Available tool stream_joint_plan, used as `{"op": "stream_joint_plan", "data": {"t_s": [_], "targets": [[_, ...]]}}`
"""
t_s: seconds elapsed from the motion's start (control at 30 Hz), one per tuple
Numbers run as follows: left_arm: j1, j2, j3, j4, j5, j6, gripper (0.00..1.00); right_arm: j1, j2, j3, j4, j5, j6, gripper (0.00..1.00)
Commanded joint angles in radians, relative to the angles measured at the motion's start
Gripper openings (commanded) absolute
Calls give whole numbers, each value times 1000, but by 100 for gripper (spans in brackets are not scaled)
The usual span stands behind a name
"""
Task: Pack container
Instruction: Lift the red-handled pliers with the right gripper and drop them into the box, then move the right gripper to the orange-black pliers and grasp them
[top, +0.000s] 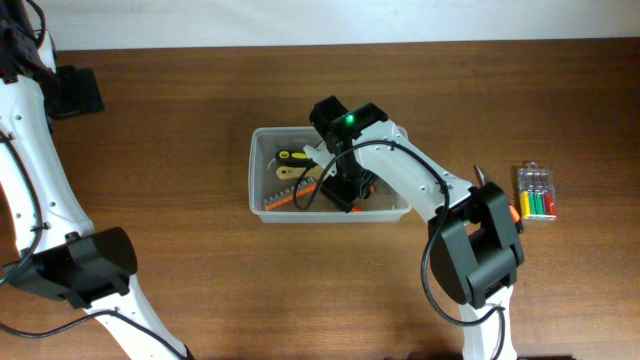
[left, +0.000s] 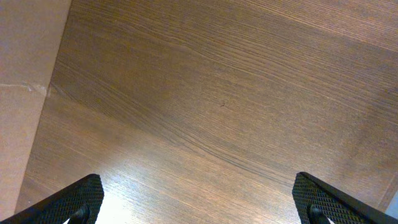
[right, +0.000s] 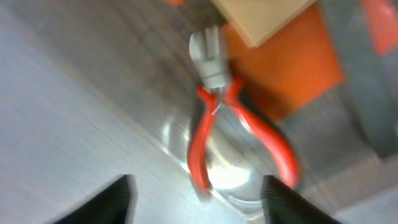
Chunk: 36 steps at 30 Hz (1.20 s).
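Observation:
The container (top: 262, 170), a clear plastic tub, stands mid-table and holds several tools, among them a yellow-handled one (top: 292, 156) and an orange one (top: 285, 199). My right gripper (top: 345, 190) hangs over the tub's right half. In the right wrist view its fingers (right: 198, 199) are open and empty above red-handled pliers (right: 214, 127) lying inside the tub. My left gripper (left: 199, 202) is open and empty over bare table; it is in sight in the overhead view.
A small clear case of red, green and yellow screwdrivers (top: 536, 193) lies at the right. An orange-handled tool (top: 512, 210) lies next to it, partly behind the right arm. My left gripper is at the far left.

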Motion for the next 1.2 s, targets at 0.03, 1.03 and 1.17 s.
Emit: {"op": "stream_joint_plan", "data": {"t_s": [0.03,1.03,1.17], "targets": [[6,-3,3,-1,0,-14,99,-38,-165,77,-24,60,74,99],[6,-3,3,-1,0,-14,99,-778,-309,-486,167,16,283,95],[6,-3,3,-1,0,-14,99,-794,-308,-526,225,26,191,92]]}}
